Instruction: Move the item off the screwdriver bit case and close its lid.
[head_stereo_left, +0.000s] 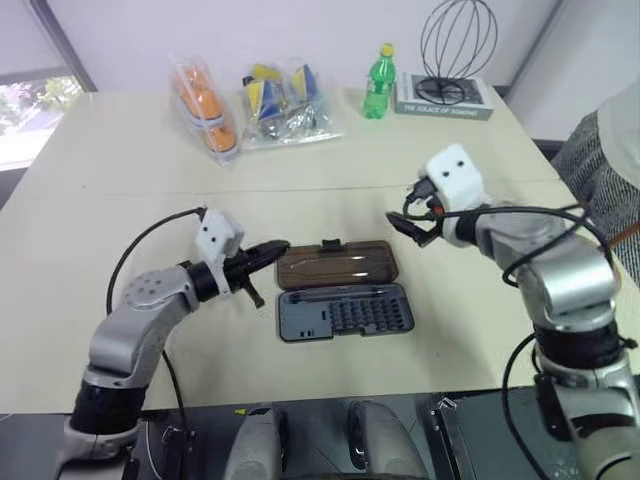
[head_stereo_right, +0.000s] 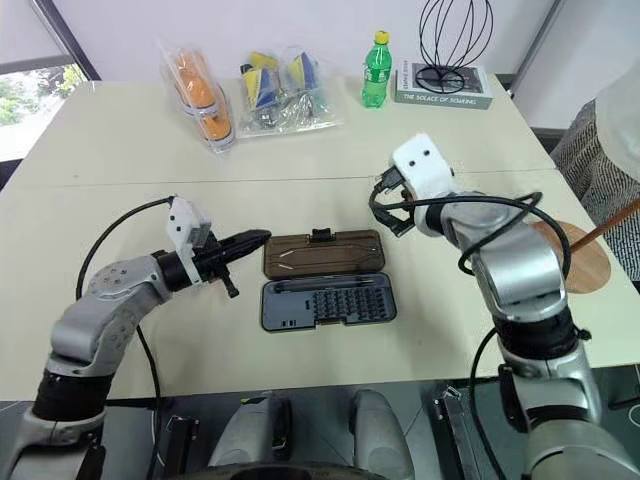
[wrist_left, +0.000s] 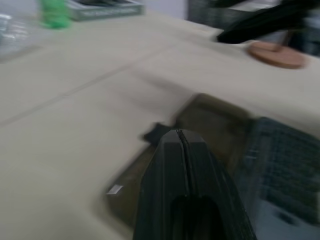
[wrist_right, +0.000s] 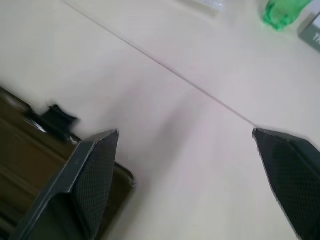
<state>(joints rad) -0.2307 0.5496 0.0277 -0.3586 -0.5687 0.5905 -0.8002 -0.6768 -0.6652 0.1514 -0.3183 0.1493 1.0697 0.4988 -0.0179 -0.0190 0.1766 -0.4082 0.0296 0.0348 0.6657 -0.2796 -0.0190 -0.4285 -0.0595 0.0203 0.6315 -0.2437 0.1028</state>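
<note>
jaws wide apart | lid below | green bottle beyond

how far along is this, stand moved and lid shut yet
Stand's done: the wooden stand sits on the table right of the case, clear of it. The lid still lies flat open. The left tool, shut, points at the lid's left edge; the right tool hangs open and empty. Closing is left.

Left arm bent at the elbow, its left gripper held level above the surface, fingers pressed together and pointing rightward. Right arm raised, the right gripper tilted slightly downward, fingers spread wide apart, holding nothing.
</note>
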